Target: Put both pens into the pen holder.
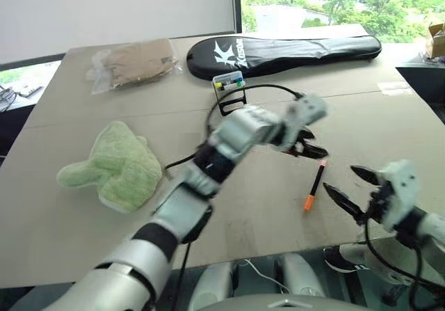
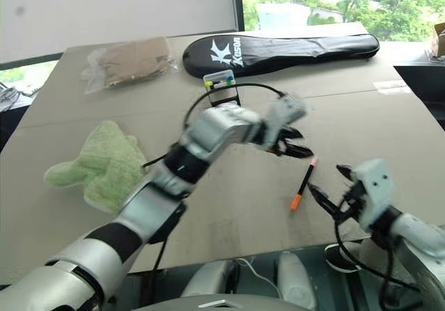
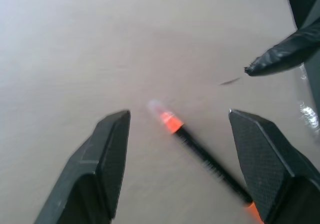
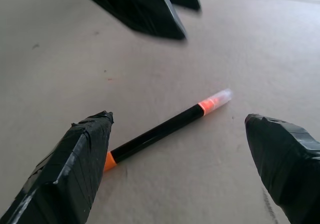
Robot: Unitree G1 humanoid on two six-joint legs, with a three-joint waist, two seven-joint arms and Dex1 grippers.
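Claws (image 4: 175,164) gape empty around orange-ended pen (image 4: 165,129).

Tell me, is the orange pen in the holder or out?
Out: the orange pen lies flat on the table, apart from the pen holder.

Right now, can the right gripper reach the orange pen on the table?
Probably yes. The right gripper is open beside the orange pen, which lies flat and apart on the bare table. The left gripper hovers near its far end and might crowd it.
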